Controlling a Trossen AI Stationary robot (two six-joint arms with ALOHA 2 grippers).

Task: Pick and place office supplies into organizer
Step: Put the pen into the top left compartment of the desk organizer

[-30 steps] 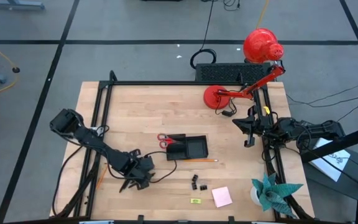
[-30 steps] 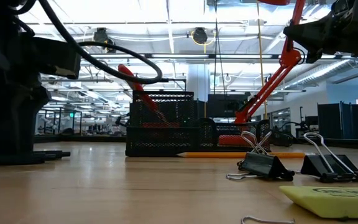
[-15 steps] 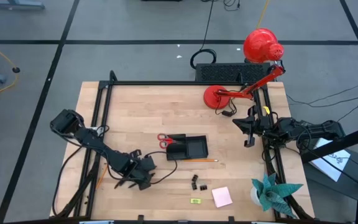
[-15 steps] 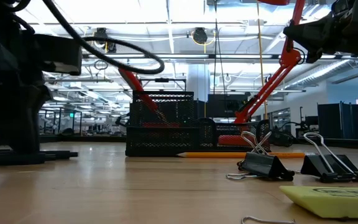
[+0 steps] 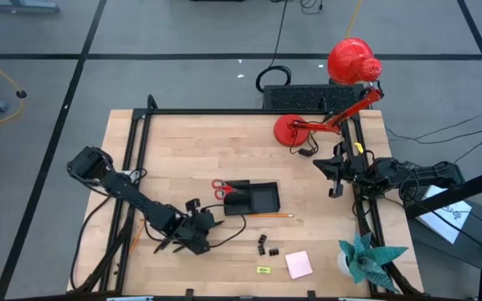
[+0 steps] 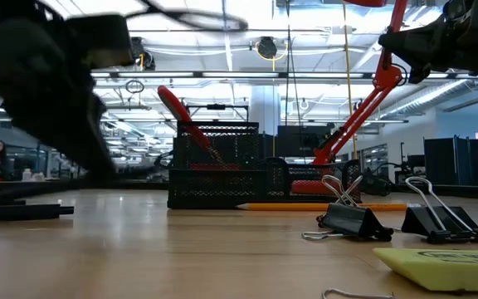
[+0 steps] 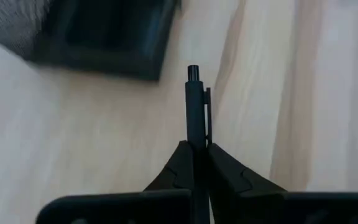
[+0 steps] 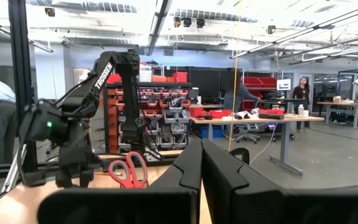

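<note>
My left gripper [image 7: 199,146] is shut on a black pen [image 7: 194,106] near the table's front left [image 5: 197,231]; the pen's clip end juts out ahead of the fingers. The black organizer [image 5: 255,199] sits mid-table, with the red-handled scissors [image 5: 222,188] standing slanted in its left end [image 6: 177,108]. An orange pencil [image 5: 271,216] lies just in front of the organizer. Black clips [image 5: 266,245], a pink pad [image 5: 299,264] and a yellow-green piece [image 5: 263,270] lie near the front edge. My right gripper [image 8: 201,155] waits shut at the right edge [image 5: 323,165]. My left gripper pinches the pen's barrel [image 7: 196,134] between its two fingers. The pen lies along the fingers and sticks out past their tips, clip and push-button end [image 7: 193,71] foremost. The fingers slant downward toward the organizer. I cannot tell whether the pen touches the table.
A red desk lamp [image 5: 341,84] and a black ribbed box [image 5: 304,96] stand at the far right. A teal paper plant [image 5: 366,259] is at the front right corner. A black frame [image 5: 224,111] runs round the table. Bare wood lies left of the organizer.
My left gripper has risen a little off the table and shifted toward the organizer, tipping its wrist as it went. In the low view the arm now hangs higher and is blurred.
</note>
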